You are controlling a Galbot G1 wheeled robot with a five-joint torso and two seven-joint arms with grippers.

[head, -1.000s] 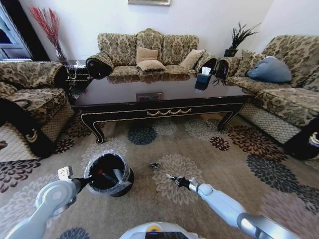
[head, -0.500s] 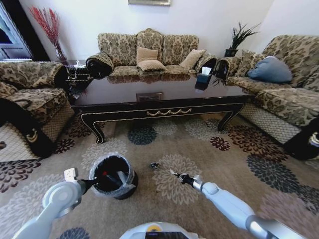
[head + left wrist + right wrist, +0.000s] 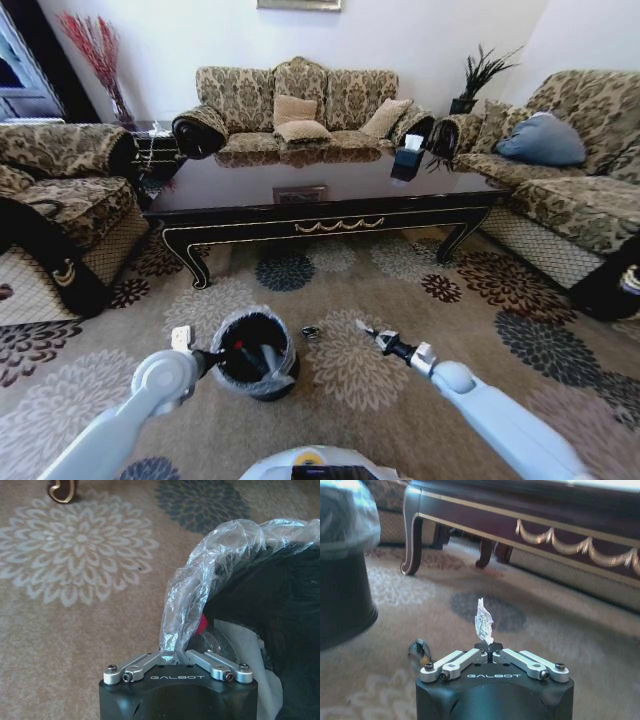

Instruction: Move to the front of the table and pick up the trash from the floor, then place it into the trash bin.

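left gripper (image 3: pixel 205 356) pinched shut on the plastic liner at the rim of the trash bin (image 3: pixel 255 352); bin hangs off its tip, about upright, mouth open upward. since a second ago the bin has travelled rightward across the carpet with that arm, now much nearer the dark scrap (image 3: pixel 310 332) on the floor, which lies just past the bin's right edge. inside the bin, white paper and a red-tipped piece (image 3: pixel 201 626) already sit just beyond the fingertips. right gripper (image 3: pixel 374 337) pressed together on a small crumpled white paper scrap (image 3: pixel 483 620), held upright out of its tips; over the same second it has mainly risen, and the gap between the two tools has narrowed only a little. judgement: one piece of trash is in hand, bin being brought to meet it; drop not yet made. dark scrap, near and to the left of the right gripper, is left to collect.
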